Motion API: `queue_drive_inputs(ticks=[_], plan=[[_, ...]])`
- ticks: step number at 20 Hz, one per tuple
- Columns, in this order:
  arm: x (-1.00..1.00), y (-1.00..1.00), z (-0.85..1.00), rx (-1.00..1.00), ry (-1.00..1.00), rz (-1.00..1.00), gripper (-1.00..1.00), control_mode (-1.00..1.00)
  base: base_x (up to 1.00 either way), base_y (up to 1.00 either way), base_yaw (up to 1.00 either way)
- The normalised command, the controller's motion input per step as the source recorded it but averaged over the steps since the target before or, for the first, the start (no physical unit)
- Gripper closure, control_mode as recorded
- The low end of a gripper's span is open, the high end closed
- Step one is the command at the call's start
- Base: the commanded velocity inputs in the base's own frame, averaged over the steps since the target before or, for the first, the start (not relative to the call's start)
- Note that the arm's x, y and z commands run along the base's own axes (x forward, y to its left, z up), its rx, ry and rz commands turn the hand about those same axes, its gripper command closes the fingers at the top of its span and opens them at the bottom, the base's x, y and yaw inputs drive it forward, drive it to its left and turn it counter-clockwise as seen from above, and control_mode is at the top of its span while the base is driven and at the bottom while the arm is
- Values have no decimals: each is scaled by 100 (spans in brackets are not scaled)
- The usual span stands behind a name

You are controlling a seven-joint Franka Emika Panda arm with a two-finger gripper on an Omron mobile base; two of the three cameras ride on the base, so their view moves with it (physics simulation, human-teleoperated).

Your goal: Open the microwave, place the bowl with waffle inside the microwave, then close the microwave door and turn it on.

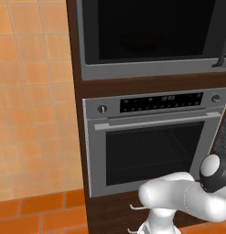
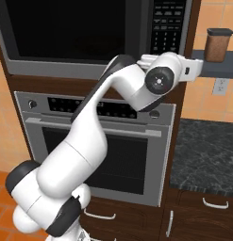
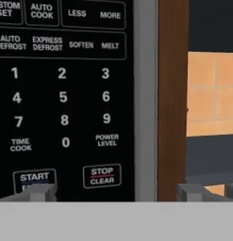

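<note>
The end effector (image 3: 115, 192) is spread wide with nothing between its fingers (image 3: 38, 192). It faces the keypad (image 3: 61, 94) of the microwave (image 2: 80, 33) from close up. In the hand view one finger tip sits right below the START button (image 3: 35, 177), overlapping its lower edge, and the other tip stands off to the side, past the grey metal frame (image 3: 145, 99) and the brown cabinet edge (image 3: 172, 99). Whether the first tip touches the button cannot be told. The STOP CLEAR button (image 3: 102, 175) lies between the two tips, slightly above them. The number keys rise above the end effector, with the defrost, soften and melt keys farther up.

In the right base view the white arm (image 2: 89, 141) bends up from the lower left, and its wrist reaches the keypad column (image 2: 169, 26) at the microwave's right side. The microwave door (image 2: 66, 28) lies shut, to the left of the end effector. Below the end effector is the silver oven (image 2: 94, 141), with its display strip and long bar handle (image 1: 155, 121). To the right of the end effector a brown jar (image 2: 217, 44) stands on a shelf (image 2: 217, 66), above a dark stone worktop (image 2: 205, 155). Orange tiles (image 1: 32, 91) cover the wall on the left side of the cabinet.
</note>
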Motion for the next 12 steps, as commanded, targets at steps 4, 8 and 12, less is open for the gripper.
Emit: queue_drive_inputs(ticks=[4, 8, 12], plan=[[29, 3, 0, 0, 2, 0, -100, -100, 0, 0, 0], [38, 0, 0, 0, 1, 0, -100, -100, 0, 0, 0], [40, 0, 0, 0, 0, 0, -100, -100, 0, 0, 0]])
